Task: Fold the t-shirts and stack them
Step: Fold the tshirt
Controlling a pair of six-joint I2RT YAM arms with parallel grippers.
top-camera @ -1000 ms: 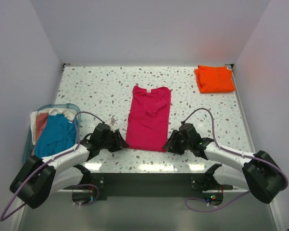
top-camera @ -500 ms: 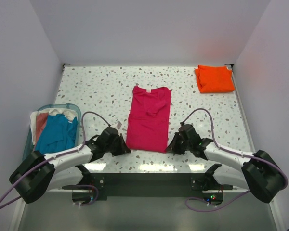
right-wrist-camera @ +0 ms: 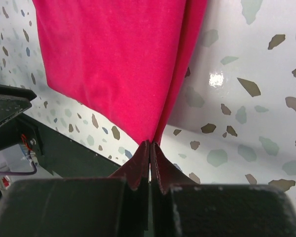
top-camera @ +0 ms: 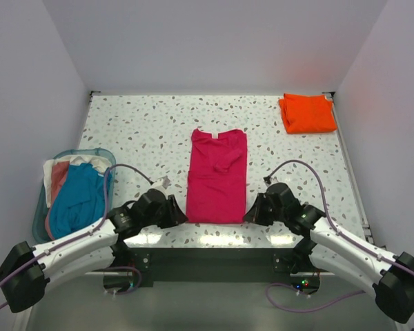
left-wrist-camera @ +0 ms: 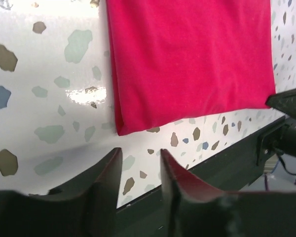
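The magenta-pink t-shirt lies in a long, narrow fold down the middle of the table, collar at the far end. My right gripper is shut on its near right corner, and the cloth rises slightly into the jaws. My left gripper is open just short of the near left corner, with only bare table between its fingers. In the top view the left gripper and right gripper flank the shirt's near hem. The orange t-shirt lies folded at the far right corner.
A teal mesh basket at the left edge holds a blue garment and pale ones. The table's near edge and a dark frame run just behind both grippers. White walls enclose the table.
Both arms drew back toward the near edge and the magenta shirt slid with them, now lying straighter. The right gripper shut on its corner. The left gripper shut, then opened again off the cloth.
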